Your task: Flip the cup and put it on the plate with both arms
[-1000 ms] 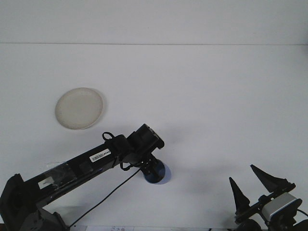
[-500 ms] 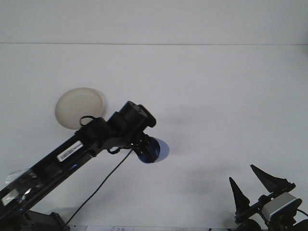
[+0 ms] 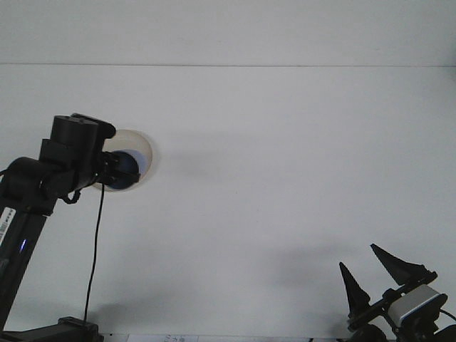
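Left gripper (image 3: pixel 114 169) is clenched around the blue cup (image 3: pixel 130 168), holding it tipped on its side over the plate (image 3: pixel 141 147), with the cup's pale inside facing right toward the camera's side. Whether the cup touches the plate cannot be told from this view. Only the plate's right and upper rim shows; the black wrist and the cup cover the rest of it. That arm rises from the bottom left corner, and 1 thin black cable (image 3: pixel 95 249) hangs from the wrist down to the arm's base at the lower edge.

Right gripper (image 3: pixel 376 274) sits in the bottom right corner, well apart from the plate and cup, its 2 pointed black fingers (image 3: pixel 349 285) spread with nothing between them. A grey camera block (image 3: pixel 412 305) is mounted just behind them.

Between the 2 arms the white table (image 3: pixel 285 178) lies bare, marked only by soft shadows beside the plate and near the right arm. A faint horizontal line shows where the table meets the wall (image 3: pixel 228 32) behind it.
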Robot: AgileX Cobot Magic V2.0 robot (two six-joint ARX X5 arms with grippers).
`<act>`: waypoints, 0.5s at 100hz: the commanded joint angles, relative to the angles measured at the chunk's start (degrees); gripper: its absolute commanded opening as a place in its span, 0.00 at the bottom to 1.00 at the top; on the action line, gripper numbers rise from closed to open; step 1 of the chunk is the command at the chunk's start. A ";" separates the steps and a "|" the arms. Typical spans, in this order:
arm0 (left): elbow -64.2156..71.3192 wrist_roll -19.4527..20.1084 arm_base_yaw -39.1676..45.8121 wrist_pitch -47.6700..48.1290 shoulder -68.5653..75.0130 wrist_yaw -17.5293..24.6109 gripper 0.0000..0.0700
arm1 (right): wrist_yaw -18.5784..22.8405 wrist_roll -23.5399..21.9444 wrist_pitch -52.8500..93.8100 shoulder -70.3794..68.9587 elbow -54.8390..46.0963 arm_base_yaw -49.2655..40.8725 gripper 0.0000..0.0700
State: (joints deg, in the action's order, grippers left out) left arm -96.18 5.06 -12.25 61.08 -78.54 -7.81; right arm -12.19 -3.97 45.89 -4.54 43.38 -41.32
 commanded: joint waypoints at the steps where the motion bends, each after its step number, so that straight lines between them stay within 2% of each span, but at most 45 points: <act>1: -0.92 0.55 2.99 -1.27 -3.48 -0.31 0.01 | -0.09 -1.27 -0.48 0.02 0.44 -0.55 0.72; 22: -2.58 0.68 10.08 -3.45 -15.61 -0.31 0.01 | -0.04 -1.84 -0.42 0.02 0.44 -0.55 0.72; 50: -10.73 0.04 11.54 -4.22 -29.09 -0.31 0.01 | 0.09 -2.08 -0.42 0.02 0.44 -0.55 0.72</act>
State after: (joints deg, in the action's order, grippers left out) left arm -103.94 5.41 -0.86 57.21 -105.10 -8.01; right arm -12.16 -5.06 45.98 -4.54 43.40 -41.32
